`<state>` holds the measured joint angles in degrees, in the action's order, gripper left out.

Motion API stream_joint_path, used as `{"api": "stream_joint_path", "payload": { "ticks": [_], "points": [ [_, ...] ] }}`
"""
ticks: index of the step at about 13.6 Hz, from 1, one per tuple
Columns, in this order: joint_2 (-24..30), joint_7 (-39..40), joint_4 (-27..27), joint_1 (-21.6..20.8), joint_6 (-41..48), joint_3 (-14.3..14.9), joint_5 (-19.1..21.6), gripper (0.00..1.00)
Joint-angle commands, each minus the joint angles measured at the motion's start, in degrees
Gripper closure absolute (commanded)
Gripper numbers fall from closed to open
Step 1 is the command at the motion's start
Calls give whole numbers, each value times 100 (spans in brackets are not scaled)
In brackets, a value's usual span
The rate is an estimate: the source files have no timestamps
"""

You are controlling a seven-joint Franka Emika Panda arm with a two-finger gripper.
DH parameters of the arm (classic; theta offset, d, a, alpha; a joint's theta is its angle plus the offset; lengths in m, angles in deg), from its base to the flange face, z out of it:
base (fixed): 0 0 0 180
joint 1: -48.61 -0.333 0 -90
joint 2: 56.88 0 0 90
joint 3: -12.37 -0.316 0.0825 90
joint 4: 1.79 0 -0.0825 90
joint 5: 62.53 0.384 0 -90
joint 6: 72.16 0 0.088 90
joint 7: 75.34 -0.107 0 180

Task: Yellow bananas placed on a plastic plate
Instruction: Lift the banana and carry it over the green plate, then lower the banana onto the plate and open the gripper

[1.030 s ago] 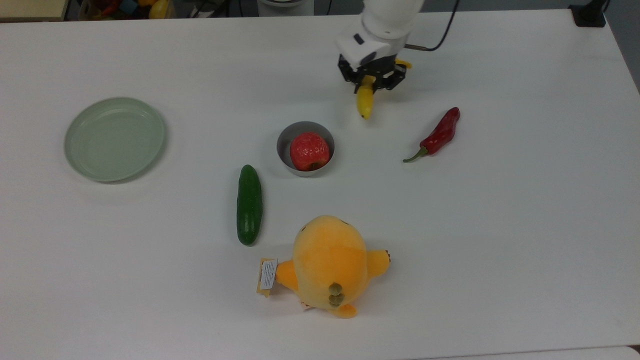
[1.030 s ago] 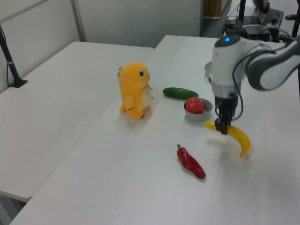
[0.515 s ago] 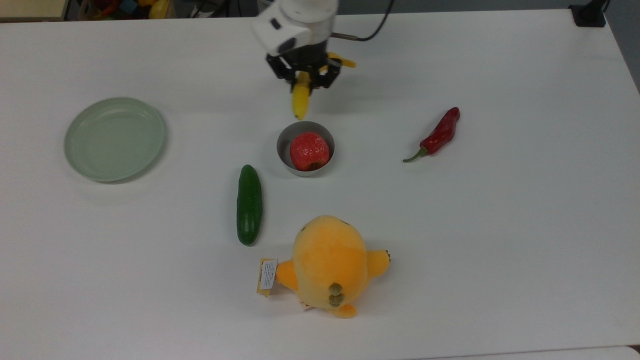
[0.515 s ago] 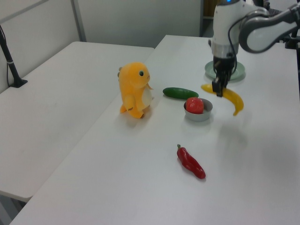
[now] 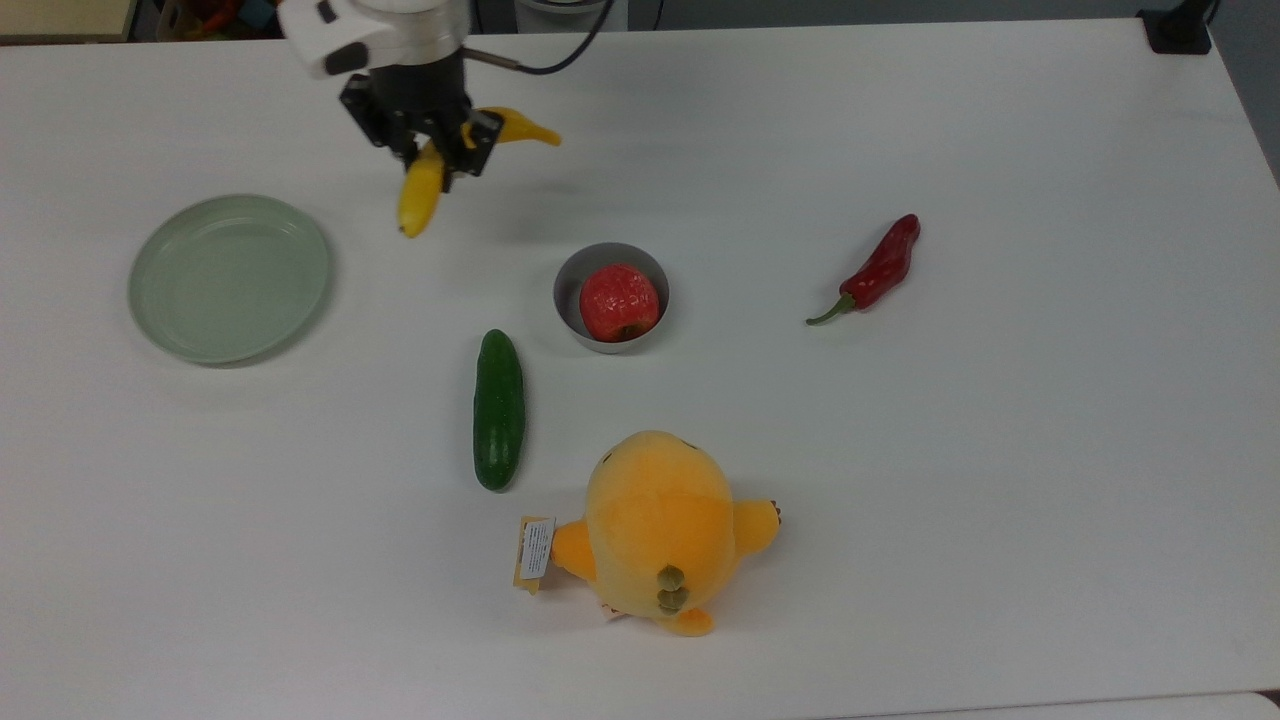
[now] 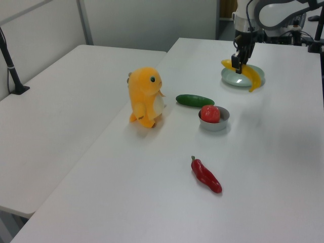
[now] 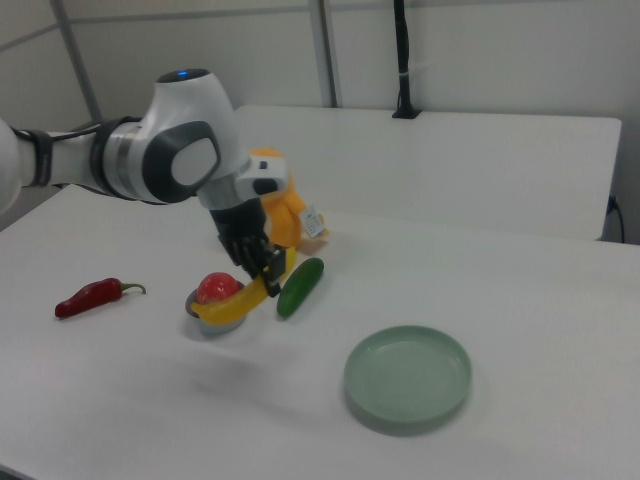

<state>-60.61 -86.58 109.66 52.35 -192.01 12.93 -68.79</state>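
Yellow banana [image 5: 420,195] clamped crosswise in the pincer [image 5: 432,155], aloft near plastic plate [image 5: 230,277].

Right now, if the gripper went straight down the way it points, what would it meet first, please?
Most likely bare table. In the top view the gripper, shut on the banana, hangs to the right of the green plate, not over it. The banana's low end would probably touch first, though depth is uncertain.
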Motion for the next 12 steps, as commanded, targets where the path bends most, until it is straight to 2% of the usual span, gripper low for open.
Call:
{"api": "stream_joint_path", "payload": {
  "ticks": [1,4,6,12],
  "points": [
    [-478,166,-317,423,-485,67,-112,67],
    [-927,157,-440,794,-1100,102,-112,65],
    [-1112,227,-440,952,-1478,268,-112,66],
    [-1429,570,-616,1322,-1717,427,-104,66]
  ]
}}
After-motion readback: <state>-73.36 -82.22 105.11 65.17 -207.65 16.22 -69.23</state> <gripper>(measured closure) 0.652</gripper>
